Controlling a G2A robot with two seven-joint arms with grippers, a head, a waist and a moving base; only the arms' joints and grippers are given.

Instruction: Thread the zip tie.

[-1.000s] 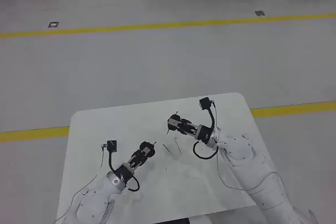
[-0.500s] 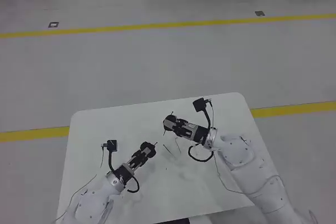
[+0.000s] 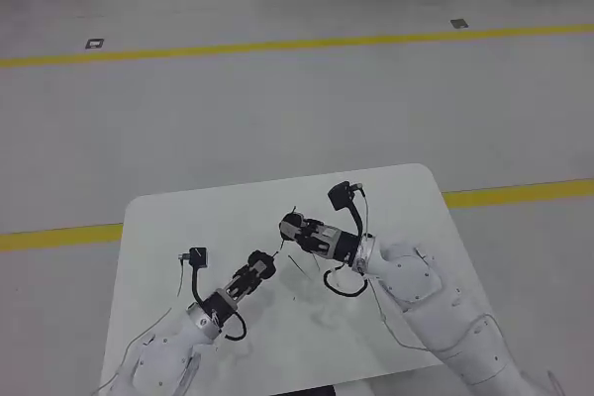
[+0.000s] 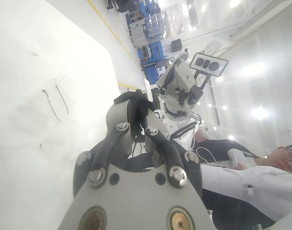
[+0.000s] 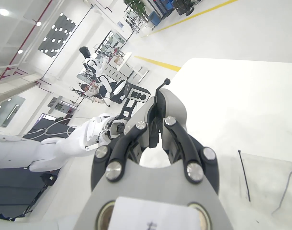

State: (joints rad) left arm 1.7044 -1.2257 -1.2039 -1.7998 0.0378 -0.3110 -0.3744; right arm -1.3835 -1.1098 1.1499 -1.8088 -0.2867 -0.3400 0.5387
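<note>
My right gripper (image 5: 158, 98) is shut on a black zip tie (image 5: 165, 82), whose head sticks out past the fingertips. In the top view this gripper (image 3: 288, 230) hangs over the middle of the white table (image 3: 178, 228). My left gripper (image 3: 260, 263) is a short way to its near left, shut on another thin zip tie. Two loose black zip ties (image 3: 297, 265) (image 3: 315, 260) lie flat on the table between the arms, just in front of the left gripper (image 4: 137, 101). In the left wrist view they show as a longer tie (image 4: 51, 106) and a shorter tie (image 4: 62, 99).
One loose tie (image 5: 244, 175) lies beside the other on the table. The rounded table edge (image 3: 431, 178) is at the far right. Bare table surface spreads to the left and far side.
My right gripper has moved left and slightly nearer, carrying the zip tie toward the left gripper. The left arm has hardly moved.
</note>
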